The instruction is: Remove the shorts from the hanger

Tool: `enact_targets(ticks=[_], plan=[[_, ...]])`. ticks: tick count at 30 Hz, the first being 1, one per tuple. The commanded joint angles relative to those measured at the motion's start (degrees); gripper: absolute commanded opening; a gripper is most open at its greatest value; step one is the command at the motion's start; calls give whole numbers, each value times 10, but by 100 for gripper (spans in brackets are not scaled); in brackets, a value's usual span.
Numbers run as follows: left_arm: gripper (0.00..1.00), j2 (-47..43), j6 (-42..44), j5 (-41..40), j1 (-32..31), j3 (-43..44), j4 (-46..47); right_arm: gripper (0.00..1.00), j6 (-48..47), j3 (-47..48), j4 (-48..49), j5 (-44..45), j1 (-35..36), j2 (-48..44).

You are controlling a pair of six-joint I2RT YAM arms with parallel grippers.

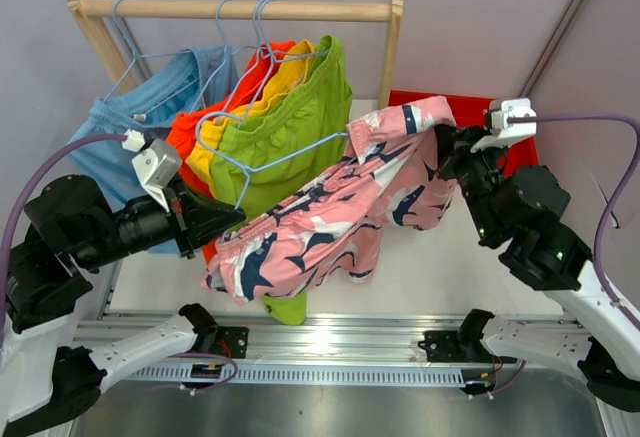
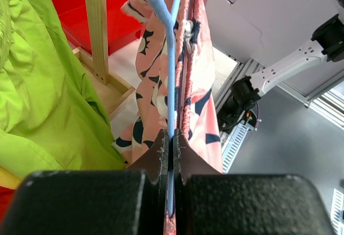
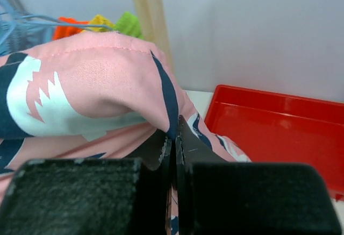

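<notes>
Leftmost, soft light blue shorts [image 1: 150,107] hang from the wooden rail [image 1: 320,9], with orange-red shorts [image 1: 190,127], yellow shorts [image 1: 283,72] and lime green shorts [image 1: 290,127] bunched just beside them. Next, the left gripper [image 1: 228,219] [image 2: 171,149] has its fingers clamped on the thin light blue wire hanger [image 1: 300,154] [image 2: 173,84], close against the green fabric. From that hanger the pink shorts with dark navy pattern [image 1: 340,217] stretch rightward, partly covering the green pair. The right gripper [image 1: 447,145] [image 3: 173,143] pinches the pink fabric tight, near the red plastic tray [image 1: 465,109] [image 3: 279,122].
</notes>
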Motion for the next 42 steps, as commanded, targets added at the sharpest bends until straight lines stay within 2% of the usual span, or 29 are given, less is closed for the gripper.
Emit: enact_targets(ticks=[1,9,15,22,25,26,29,30,34,35,37,39,42], plan=[[0,-13,-2,0,-3,3,2,0,23,40,-21,99,-55,23],[0,-14,-8,13,-3,4,5,0,93,93,-77,118,-139,52],[0,-15,-8,14,-5,-2,5,0,144,138,-137,71,-215,74],[0,4,-10,-1,-6,5,8,0,196,76,-137,8,-217,51],[0,17,-14,-16,-6,9,21,0,200,26,-119,-77,-211,28],[0,22,-17,-25,-5,8,38,0,192,9,-94,-145,-205,21],[0,43,-30,-56,-6,5,78,0,163,-49,-50,-203,-128,3],[0,57,-36,-66,-6,4,89,0,153,-57,-48,-184,-59,8],[0,90,-41,-153,-6,15,125,0,121,-64,-52,-37,63,32],[0,97,-40,-207,-6,23,127,0,126,-59,-61,-30,66,34],[0,100,-35,-249,-6,21,136,0,131,-54,-64,-29,65,30],[0,102,-30,-254,-6,23,135,0,128,-43,-58,-12,65,20],[0,89,-33,-232,-9,-8,118,0,98,21,-64,97,61,30]])
